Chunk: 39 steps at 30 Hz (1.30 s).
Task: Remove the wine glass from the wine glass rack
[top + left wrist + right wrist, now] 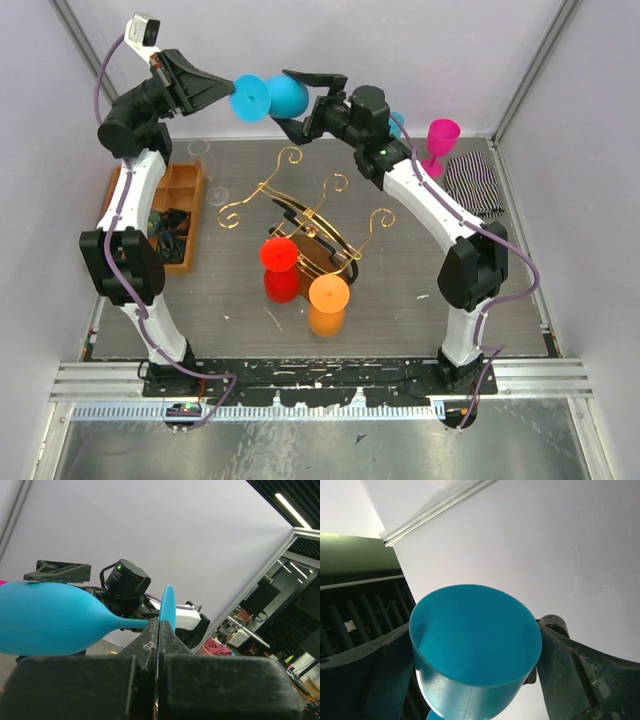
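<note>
Blue wine glass [270, 97] is off the wine glass rack [305, 215]; it lies horizontally in the air behind and above the rack, well apart from it, held only by its foot.

Left gripper [232, 92]: jaws pressed together on the flat foot of the glass, which stands edge-on between the fingers [145, 642] in the left wrist view; a thin rigid disc gives a positive pinch point.

Right gripper [285, 100]: jaws spread wide to bracket the bowl; the right wrist view shows a finger [380, 670] at each side of the bowl, not yet gripping, the open mouth facing the camera.

Judgement: a two-point hold would stop the glass pivoting about the foot; it also suits a transfer from one arm to the other.

A red glass [280, 255] and an orange glass [328, 293] hang on the rack; a pink glass [441, 140] stands upright on the table [400, 310], at the far right.

Caution: once both hold, release only one gripper at a time; a foot-only hold may let the bowl droop.
</note>
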{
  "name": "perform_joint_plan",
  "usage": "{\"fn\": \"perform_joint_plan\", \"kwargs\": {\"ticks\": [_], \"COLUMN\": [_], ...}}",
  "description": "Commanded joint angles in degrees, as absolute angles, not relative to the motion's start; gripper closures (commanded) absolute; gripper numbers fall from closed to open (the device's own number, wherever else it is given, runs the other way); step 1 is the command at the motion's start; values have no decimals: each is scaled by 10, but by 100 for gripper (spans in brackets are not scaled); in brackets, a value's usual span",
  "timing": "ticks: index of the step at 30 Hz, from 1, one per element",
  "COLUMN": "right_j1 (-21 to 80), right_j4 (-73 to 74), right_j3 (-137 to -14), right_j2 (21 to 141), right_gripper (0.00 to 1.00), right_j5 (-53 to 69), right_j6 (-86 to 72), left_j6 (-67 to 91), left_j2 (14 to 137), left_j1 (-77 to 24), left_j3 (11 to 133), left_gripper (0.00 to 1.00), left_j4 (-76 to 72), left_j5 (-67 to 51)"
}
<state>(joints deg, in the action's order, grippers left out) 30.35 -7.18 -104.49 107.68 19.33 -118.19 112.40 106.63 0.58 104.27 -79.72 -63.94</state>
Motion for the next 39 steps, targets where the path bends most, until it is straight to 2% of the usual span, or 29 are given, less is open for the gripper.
{"fn": "perform_joint_plan", "kwargs": {"ticks": [1, 3, 7, 9, 11, 21, 32, 39], "right_j1": [302, 303, 302, 302, 299, 211, -75, -143], "right_j4": [-98, -103, -105, -106, -106, -45, 59, 127], "right_j3": [-1069, -1065, -1059, -1055, -1053, -1038, -976, -983], "right_j2": [1070, 1068, 1063, 1059, 1055, 1001, 885, 841], "right_gripper": [7, 11, 15, 15, 16, 21, 23, 22], "right_j5": [178, 176, 170, 167, 164, 192, 292, 222], "right_j6": [-1225, -1222, -1211, -1205, -1193, -1050, -789, -601], "left_j6": [1129, 1131, 1129, 1128, 1129, 1151, 1158, 1160], "left_j2": [1061, 1059, 1054, 1051, 1047, 1007, 947, 909], "left_j1": [4, 5, 6, 6, 7, 33, 40, 40], "left_j3": [1049, 1046, 1037, 1034, 1030, 996, 874, 829], "left_gripper": [95, 85, 49, 39, 34, 30, 32, 34], "left_j4": [-819, -819, -820, -819, -819, -818, -819, -809], "left_j5": [-633, -632, -630, -627, -620, -587, -569, -585]}}
